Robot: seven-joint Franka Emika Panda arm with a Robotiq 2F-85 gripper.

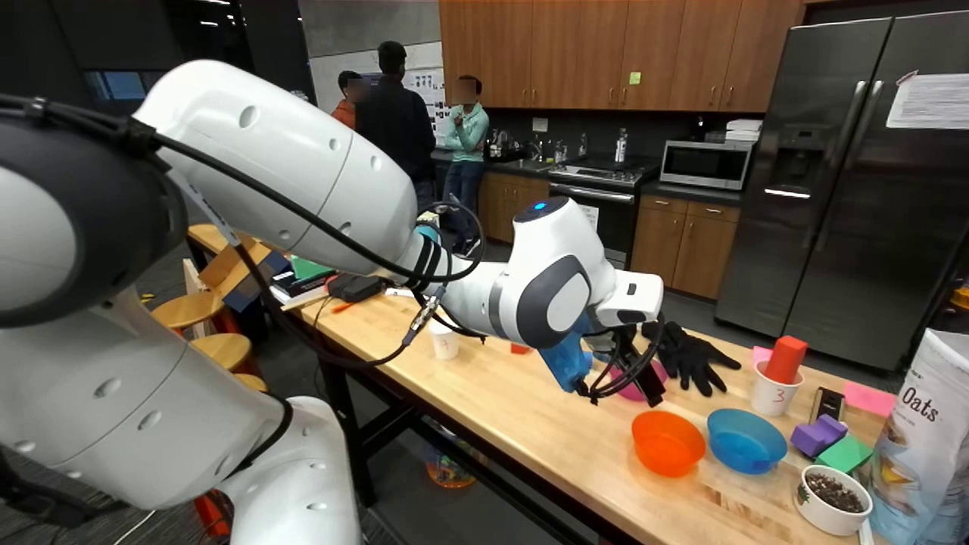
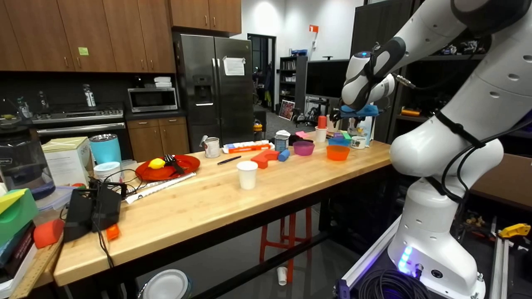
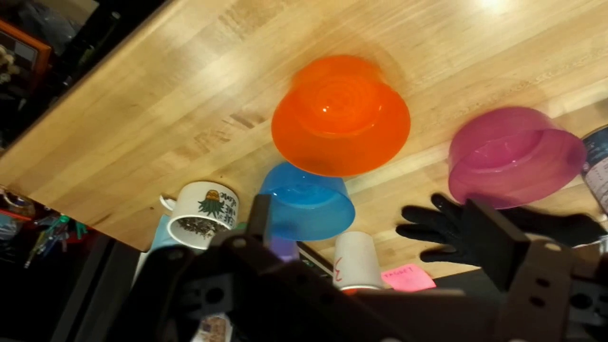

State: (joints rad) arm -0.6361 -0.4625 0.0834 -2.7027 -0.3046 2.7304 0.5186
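My gripper [image 3: 373,211] hangs above the table with its fingers spread wide and nothing between them. An orange bowl [image 3: 341,118] stands below, with a blue bowl [image 3: 308,204] close beside it. To the right in the wrist view is a pink-purple bowl [image 3: 515,156], and a black glove [image 3: 430,228] lies by it, partly covered by a finger. A white cup [image 3: 356,261] marked 3 holds a red block [image 1: 787,359]. The white mug [image 3: 206,211] contains dark bits. In an exterior view the gripper [image 1: 628,371] appears near the orange bowl [image 1: 668,445], touching nothing that I can make out.
A tall oats bag [image 1: 916,424] stands at the table's end, near purple [image 1: 817,435] and green blocks [image 1: 844,454]. Farther along are a white cup [image 2: 247,174], a red arch block [image 2: 264,158], a blue cylinder [image 2: 284,155] and a red plate [image 2: 189,164].
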